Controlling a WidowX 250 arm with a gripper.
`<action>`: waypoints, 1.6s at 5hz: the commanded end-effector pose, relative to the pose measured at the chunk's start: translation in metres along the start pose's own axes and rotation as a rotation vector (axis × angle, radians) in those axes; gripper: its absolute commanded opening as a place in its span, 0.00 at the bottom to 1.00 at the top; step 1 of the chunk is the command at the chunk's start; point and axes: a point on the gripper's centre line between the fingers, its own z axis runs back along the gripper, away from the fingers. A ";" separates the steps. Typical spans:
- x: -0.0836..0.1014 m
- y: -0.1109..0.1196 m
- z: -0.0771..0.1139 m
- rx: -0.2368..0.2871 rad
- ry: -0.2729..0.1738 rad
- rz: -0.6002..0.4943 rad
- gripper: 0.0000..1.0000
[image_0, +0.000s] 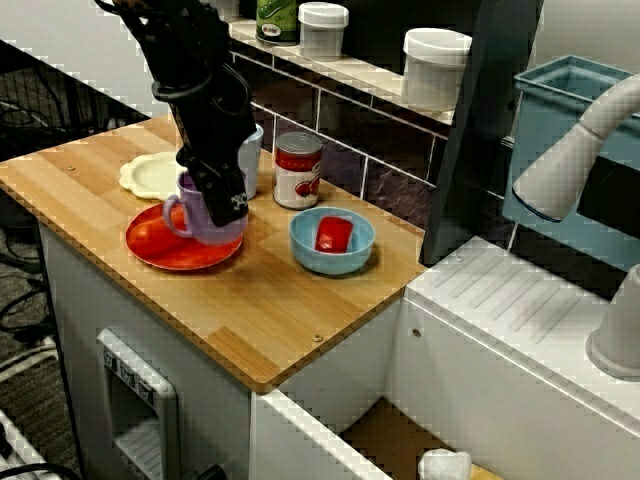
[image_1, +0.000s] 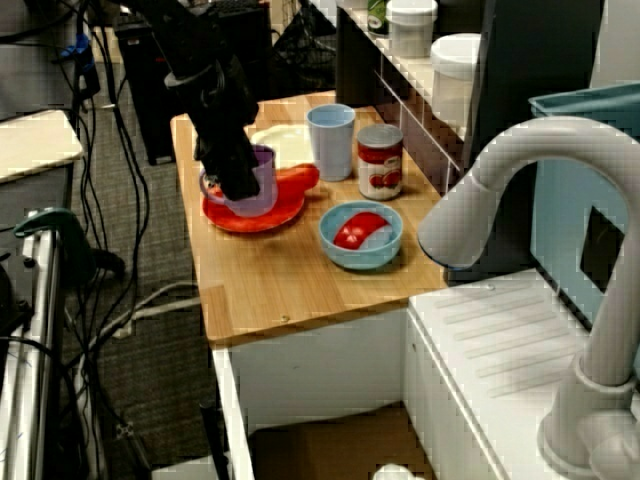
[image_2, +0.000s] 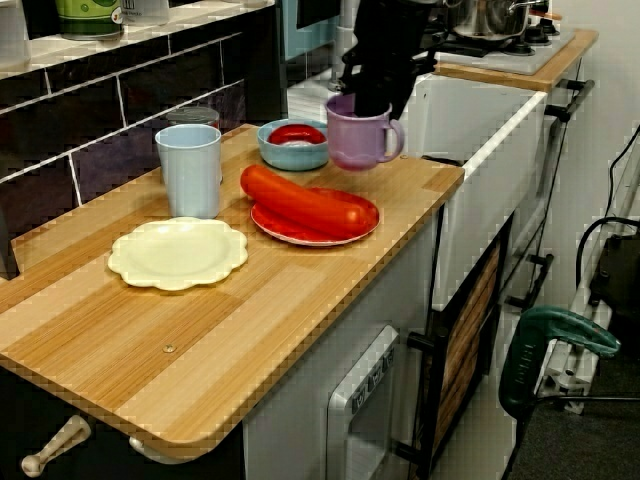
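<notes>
- Logging one purple mug (image_0: 205, 215), held by the tool (image_0: 222, 205). I read the tool as clamped narrow on the mug's rim, coming down from above.
- Position: the mug sits over the red plate (image_0: 170, 250) near the middle of the tabletop (image_0: 260, 320). In the low view along the tabletop, the mug (image_2: 358, 140) shows its base above the plate (image_2: 290, 228), so I take it as lifted. I cannot tell how far.
- Attitude: upright, mouth up, long axis vertical, with no tilt that I can make out.
- Heading: the handle points toward the tabletop's front edge, away from the tiled wall. It shows at the left in the view from the front and at the right in the low view.
- Tool, other views: in the view from the sink end, the tool (image_1: 240, 185) covers the near side of the mug (image_1: 262, 190). In the low view the tool (image_2: 370, 100) stands directly above the mug's mouth.
- One long red piece (image_2: 300, 200), lying flat on the red plate.
- One blue bowl (image_0: 345, 262) just beside the plate, holding a small red piece (image_0: 334, 234).
- One tomato can (image_0: 298, 170), upright, behind the bowl and near the wall.
- One pale blue cup (image_2: 190, 170), upright, beside the can.
- One cream scalloped plate (image_2: 178, 252), flat, near the cup and apart from the red plate.
</notes>
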 end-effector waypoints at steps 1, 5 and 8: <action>-0.003 -0.008 -0.003 -0.004 -0.014 -0.018 0.00; -0.005 -0.027 -0.025 -0.052 -0.005 -0.060 0.00; -0.003 -0.010 -0.022 -0.038 0.001 -0.014 1.00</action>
